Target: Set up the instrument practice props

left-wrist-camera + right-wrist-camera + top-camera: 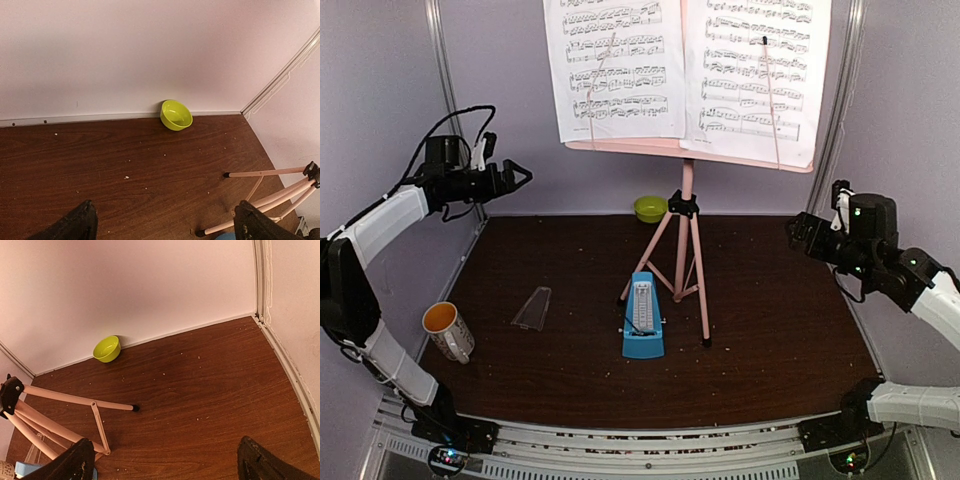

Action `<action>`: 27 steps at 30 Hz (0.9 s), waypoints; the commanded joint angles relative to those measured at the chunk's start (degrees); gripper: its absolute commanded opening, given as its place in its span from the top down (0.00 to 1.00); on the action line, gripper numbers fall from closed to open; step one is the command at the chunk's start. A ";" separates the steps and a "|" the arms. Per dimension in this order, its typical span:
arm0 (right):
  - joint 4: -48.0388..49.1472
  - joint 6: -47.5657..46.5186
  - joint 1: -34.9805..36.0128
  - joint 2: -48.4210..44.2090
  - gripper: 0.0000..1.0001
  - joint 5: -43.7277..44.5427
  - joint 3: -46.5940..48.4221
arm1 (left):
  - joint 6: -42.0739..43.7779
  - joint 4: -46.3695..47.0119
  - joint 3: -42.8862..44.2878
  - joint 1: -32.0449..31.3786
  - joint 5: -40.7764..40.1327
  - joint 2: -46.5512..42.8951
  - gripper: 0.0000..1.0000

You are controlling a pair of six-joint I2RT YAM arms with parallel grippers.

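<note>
The pink tripod music stand point(686, 250) stands at the table's middle back, and its legs also show in the left wrist view point(265, 174) and the right wrist view point(75, 399). Two white sheet-music pages point(618, 65) rest side by side on its desk. The small blue metronome point(643, 316) stands in front of the stand, and its clear cover point(532, 309) lies apart to the left. My left gripper point(523, 175) is open and empty, raised at the back left. My right gripper point(798, 230) is open and empty, raised at the right.
A white mug with orange inside point(447, 330) stands at the near left. A lime-green bowl point(650, 208) sits against the back wall, also in the left wrist view point(176, 115) and the right wrist view point(107, 348). Walls close in the left, back and right.
</note>
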 commanded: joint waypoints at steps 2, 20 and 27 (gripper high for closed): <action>4.51 3.65 -0.38 0.97 0.00 -1.93 -2.59 | 0.07 -3.74 1.40 0.45 -3.89 0.15 0.02; 15.77 6.14 -3.15 9.47 0.00 -8.18 -7.23 | -1.85 -8.54 -3.97 0.60 -7.85 3.70 0.02; 16.62 5.12 -4.55 9.13 0.00 -9.49 -7.38 | -1.89 -7.66 -5.77 0.53 -11.36 0.74 0.02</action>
